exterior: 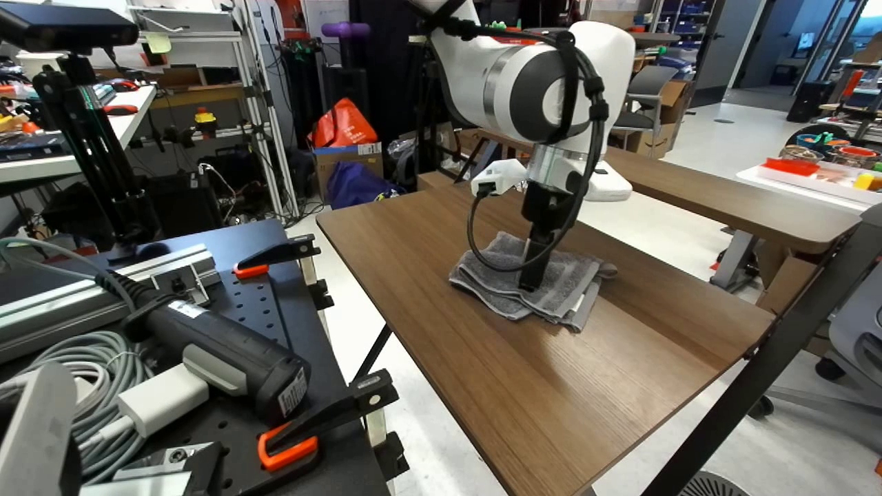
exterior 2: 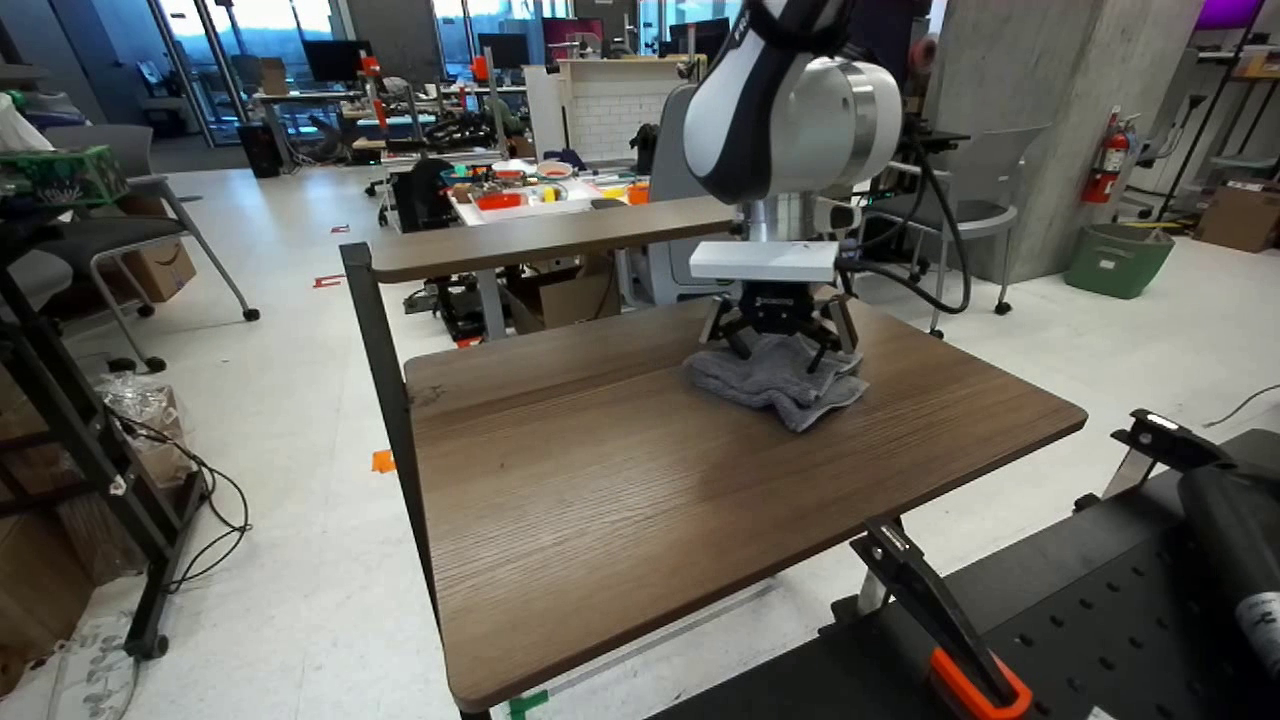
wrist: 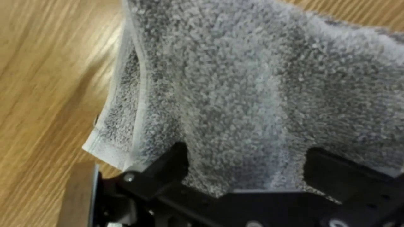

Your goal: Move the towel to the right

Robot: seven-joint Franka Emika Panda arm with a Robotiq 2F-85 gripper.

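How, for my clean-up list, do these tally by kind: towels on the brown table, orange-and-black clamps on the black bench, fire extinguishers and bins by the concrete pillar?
Grey towel: 1
Orange-and-black clamps: 2
Fire extinguisher: 1
Green bin: 1
Total: 5

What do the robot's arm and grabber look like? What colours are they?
The robot arm is smooth, rounded and mostly white, with dark patches and silver rings. It wears black straps and a black cable. Near its end is a flat white box. The gripper is mostly black, with two fingers and tiny pale lettering, too small to read.
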